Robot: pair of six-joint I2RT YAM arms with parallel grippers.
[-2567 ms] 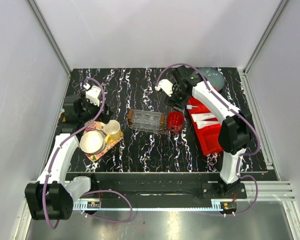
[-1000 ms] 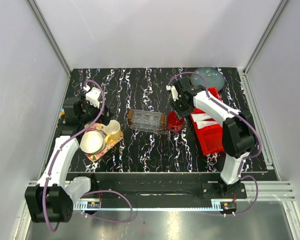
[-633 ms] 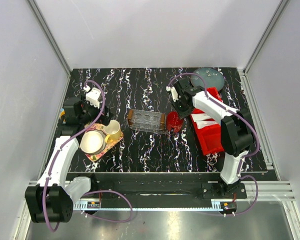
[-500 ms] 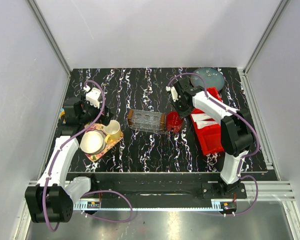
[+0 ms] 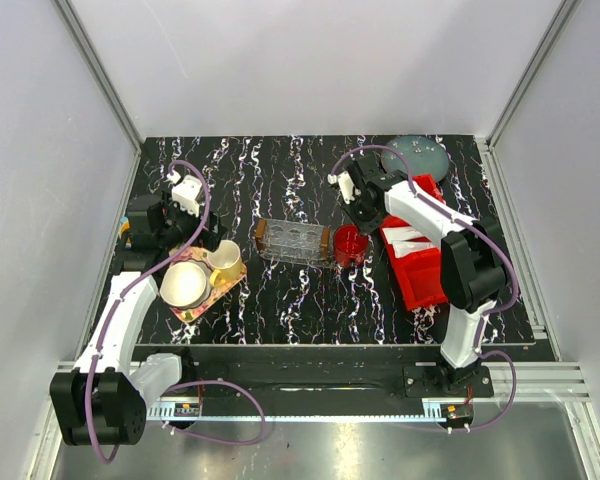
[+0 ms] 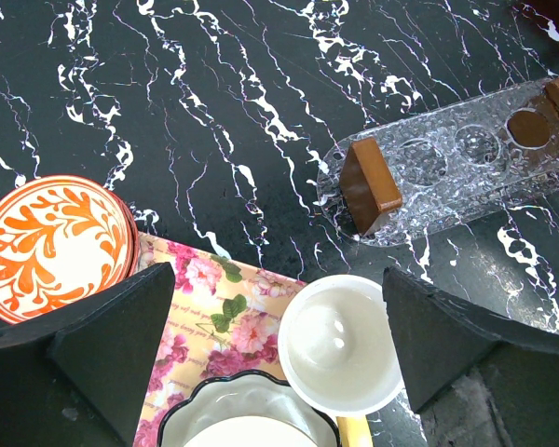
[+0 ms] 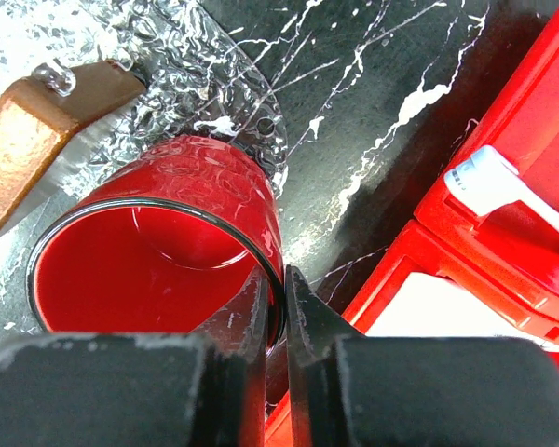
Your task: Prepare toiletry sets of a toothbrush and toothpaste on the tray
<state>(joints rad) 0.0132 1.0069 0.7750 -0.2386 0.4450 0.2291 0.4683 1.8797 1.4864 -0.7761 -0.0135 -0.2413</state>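
Note:
The clear tray (image 5: 293,242) with brown end handles lies at the table's middle; it also shows in the left wrist view (image 6: 447,168) and the right wrist view (image 7: 168,93). White toothpaste tubes (image 5: 408,238) lie in the red bin (image 5: 412,262). A white ridged end (image 7: 483,180) pokes up in the bin (image 7: 503,251); I cannot tell if it is the toothbrush. My right gripper (image 5: 359,224) (image 7: 281,289) is shut on the rim of a red cup (image 7: 158,251) (image 5: 351,243) beside the tray's right end. My left gripper (image 6: 279,358) hangs open over the flowery tray.
A flowery tray (image 6: 214,307) (image 5: 202,285) holds a white cup (image 6: 343,345) and a scalloped bowl (image 6: 242,419). An orange-patterned plate (image 6: 56,242) sits at its left. A grey round dish (image 5: 420,155) is at the back right.
My right gripper's jaws have come together on the red cup's rim, one finger inside and one outside. The left arm has not moved.

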